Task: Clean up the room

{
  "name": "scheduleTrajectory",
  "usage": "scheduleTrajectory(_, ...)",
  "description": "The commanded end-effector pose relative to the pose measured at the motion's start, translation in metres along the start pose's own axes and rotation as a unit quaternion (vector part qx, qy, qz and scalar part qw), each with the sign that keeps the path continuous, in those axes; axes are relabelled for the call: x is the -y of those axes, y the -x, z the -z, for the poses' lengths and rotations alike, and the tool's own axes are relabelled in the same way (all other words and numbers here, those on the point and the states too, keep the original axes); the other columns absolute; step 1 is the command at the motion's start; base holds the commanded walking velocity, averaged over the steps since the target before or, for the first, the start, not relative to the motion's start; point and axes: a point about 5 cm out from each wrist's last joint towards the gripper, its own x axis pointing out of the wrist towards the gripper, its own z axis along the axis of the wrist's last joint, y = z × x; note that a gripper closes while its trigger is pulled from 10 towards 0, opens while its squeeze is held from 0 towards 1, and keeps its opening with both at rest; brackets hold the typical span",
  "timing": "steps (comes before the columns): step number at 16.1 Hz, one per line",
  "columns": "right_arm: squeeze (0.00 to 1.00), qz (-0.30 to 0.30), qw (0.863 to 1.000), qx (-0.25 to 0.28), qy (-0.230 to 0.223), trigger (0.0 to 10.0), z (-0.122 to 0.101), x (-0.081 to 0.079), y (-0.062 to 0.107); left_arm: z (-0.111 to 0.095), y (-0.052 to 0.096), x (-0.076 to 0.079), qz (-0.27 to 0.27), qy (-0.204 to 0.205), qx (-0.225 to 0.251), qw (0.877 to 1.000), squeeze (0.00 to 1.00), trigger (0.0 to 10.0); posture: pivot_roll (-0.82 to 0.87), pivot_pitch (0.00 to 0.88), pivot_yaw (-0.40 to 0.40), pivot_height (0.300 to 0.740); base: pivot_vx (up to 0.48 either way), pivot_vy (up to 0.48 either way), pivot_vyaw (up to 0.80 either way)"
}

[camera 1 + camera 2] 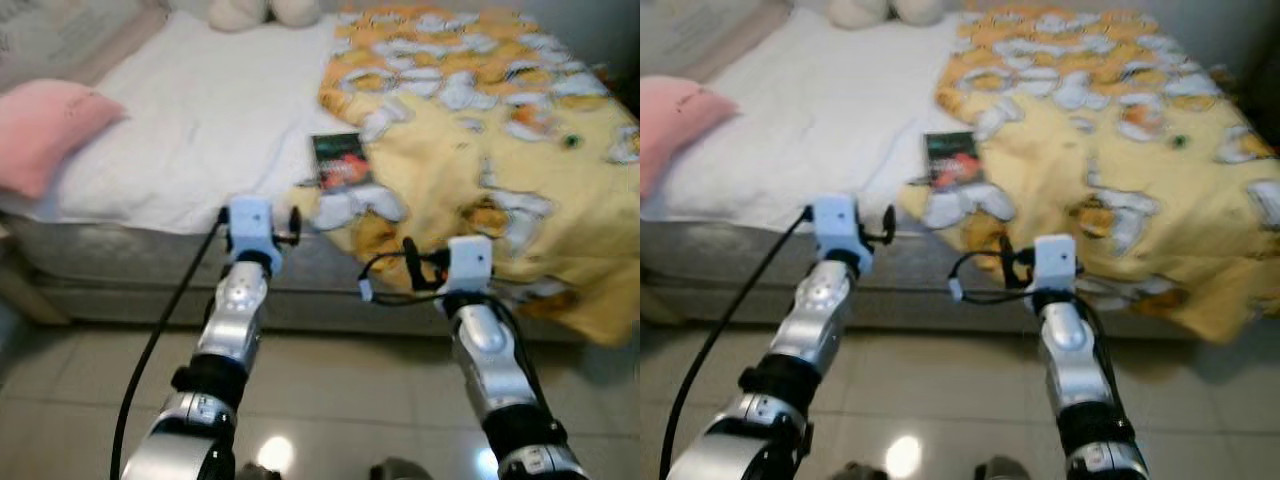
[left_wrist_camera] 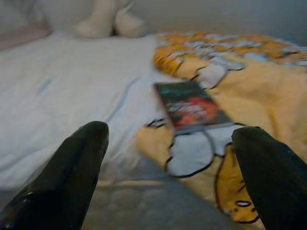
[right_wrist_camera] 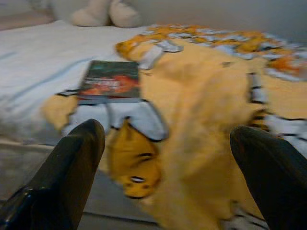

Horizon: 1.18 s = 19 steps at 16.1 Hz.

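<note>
Two arms reach out ahead of you toward the bed (image 1: 180, 150), which stands across a tiled floor (image 1: 330, 400); take the book (image 1: 340, 160) as your landmark, a dark-covered one with a red picture, lying flat near the bed's front edge where the white sheet meets the yellow blanket (image 1: 500, 130); the blanket, patterned in white and orange, spreads away from the book over the right part of the bed and hangs over the front edge; a pink pillow (image 1: 45, 125) lies well apart from the book on the sheet's far left; beyond the book, at the head of the bed, you can see a cream plush toy (image 1: 262, 12); your left claw (image 2: 168, 167) is held in the air in front of the bed's edge, just short of the book, its two black fingers (image 2: 72, 172) spread wide with nothing between them; your right claw (image 3: 163, 172) hovers to the right of the book over the draped blanket, fingers likewise parted and empty; both wrist views are somewhat blurred.
</note>
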Motion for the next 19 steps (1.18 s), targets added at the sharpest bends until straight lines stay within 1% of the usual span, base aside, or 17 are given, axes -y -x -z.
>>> scheduleTrajectory(1,0.0,-0.011,1.0,0.009,-0.003,10.0,-0.003,-0.01,-0.002,0.002,0.002,-0.005,0.001,-0.016,0.0,1.0,0.0,10.0,-0.19,0.0,0.073,0.714,0.0,0.0,0.0)
scheduleTrajectory(2,0.0,-0.012,1.0,0.01,-0.004,10.0,-0.004,-0.01,-0.002,0.003,0.002,0.003,0.029,0.013,-0.01,0.999,0.0,10.0,-0.19,0.0,0.075,0.714,0.0,0.0,0.0)
scheduleTrajectory(3,0.0,-0.012,1.0,0.01,-0.004,10.0,-0.004,-0.011,-0.002,0.0,0.002,0.006,0.042,0.035,0.001,0.998,0.0,10.0,-0.19,0.0,0.075,0.714,0.285,0.0,0.0)
scheduleTrajectory(5,0.0,-0.013,1.0,0.01,-0.004,10.0,-0.003,-0.011,-0.002,-0.003,0.0,0.008,0.04,0.026,0.005,0.999,0.0,10.0,-0.19,0.0,0.075,0.714,0.48,0.0,0.0)
scheduleTrajectory(8,0.0,-0.014,1.0,0.009,-0.003,10.0,-0.004,-0.011,-0.003,0.0,-0.001,0.002,0.024,0.049,-0.007,0.998,0.0,10.0,-0.19,0.0,0.075,0.714,0.48,0.0,0.0)
scheduleTrajectory(12,0.0,-0.021,1.0,0.007,0.0,10.0,-0.003,-0.012,-0.003,0.002,-0.001,0.005,0.031,0.039,-0.011,0.999,0.0,10.0,-0.2,0.0,0.068,0.714,0.48,0.0,0.0)
scheduleTrajectory(18,0.0,-0.024,1.0,0.005,0.002,10.0,-0.003,-0.011,-0.002,0.004,-0.003,0.008,0.037,0.041,-0.019,0.998,0.0,10.0,-0.21,0.0,0.071,0.714,0.48,0.0,0.0)
scheduleTrajectory(19,0.0,-0.024,1.0,0.006,0.003,10.0,-0.003,-0.011,-0.002,0.004,-0.003,0.008,0.034,0.047,-0.02,0.998,0.0,10.0,-0.21,0.0,0.071,0.714,0.48,0.0,0.0)
